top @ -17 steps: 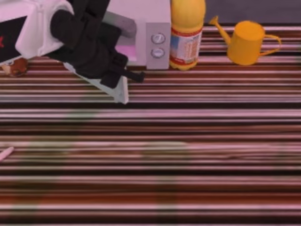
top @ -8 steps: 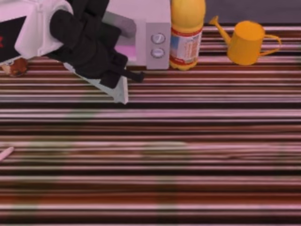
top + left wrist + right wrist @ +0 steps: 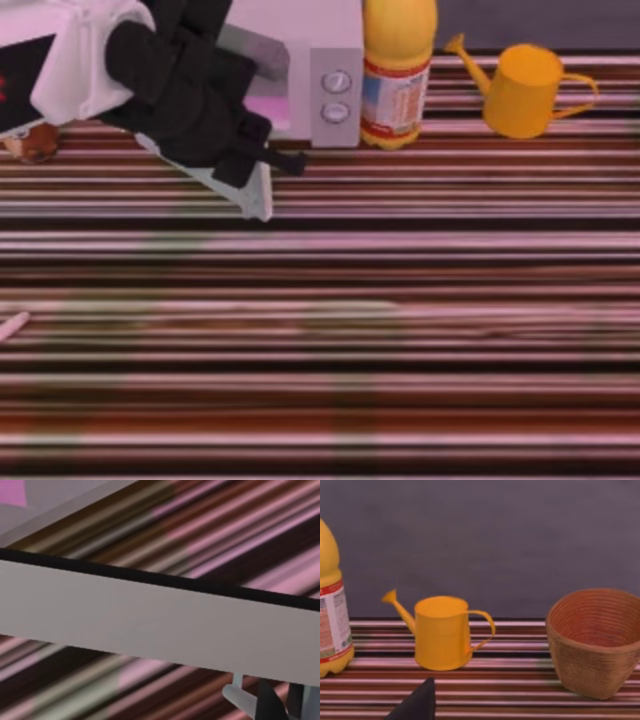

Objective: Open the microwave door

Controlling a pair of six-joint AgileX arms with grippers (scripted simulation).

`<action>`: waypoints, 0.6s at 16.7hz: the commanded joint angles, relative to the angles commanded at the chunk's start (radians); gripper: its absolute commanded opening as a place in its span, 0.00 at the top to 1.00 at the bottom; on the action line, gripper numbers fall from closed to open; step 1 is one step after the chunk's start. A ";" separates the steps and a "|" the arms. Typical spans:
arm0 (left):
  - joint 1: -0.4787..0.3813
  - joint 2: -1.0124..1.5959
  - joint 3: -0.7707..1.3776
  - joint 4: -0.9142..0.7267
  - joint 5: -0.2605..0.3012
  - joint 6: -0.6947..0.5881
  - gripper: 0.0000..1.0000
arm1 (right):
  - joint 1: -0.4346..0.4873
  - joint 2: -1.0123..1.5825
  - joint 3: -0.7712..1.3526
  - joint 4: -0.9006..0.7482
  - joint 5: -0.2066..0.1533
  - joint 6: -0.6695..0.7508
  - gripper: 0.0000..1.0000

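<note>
The pale microwave (image 3: 335,60) stands at the back of the table, its two silver knobs (image 3: 336,97) facing front. The microwave door (image 3: 255,195) is swung out toward the front left, leaving the pinkish cavity (image 3: 272,108) open. My left gripper (image 3: 270,160) sits at the door's free edge, shut on it, with one black finger (image 3: 292,161) showing past the edge. In the left wrist view the door (image 3: 160,620) crosses as a pale band, with its handle (image 3: 237,695) beside a black finger (image 3: 267,705). Of my right gripper only one dark fingertip (image 3: 420,702) shows.
An orange bottle (image 3: 398,70) stands right of the microwave, then a yellow watering can (image 3: 528,90). A brown wicker basket (image 3: 595,640) sits further right. A small brown object (image 3: 32,142) lies at the left, and a pink item (image 3: 10,325) at the left edge.
</note>
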 joint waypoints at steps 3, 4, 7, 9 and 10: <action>-0.005 0.003 -0.003 0.000 0.006 -0.003 1.00 | 0.000 0.000 0.000 0.000 0.000 0.000 0.00; -0.003 0.001 -0.004 0.000 0.008 0.000 1.00 | 0.000 0.000 0.000 0.000 0.000 0.000 0.00; 0.017 -0.020 -0.028 -0.001 0.036 0.053 1.00 | 0.000 0.000 0.000 0.000 0.000 0.000 0.00; 0.037 -0.036 -0.056 -0.006 0.062 0.106 1.00 | 0.000 0.000 0.000 0.000 0.000 0.000 0.00; 0.046 -0.046 -0.066 -0.006 0.075 0.129 1.00 | 0.000 0.000 0.000 0.000 0.000 0.000 0.00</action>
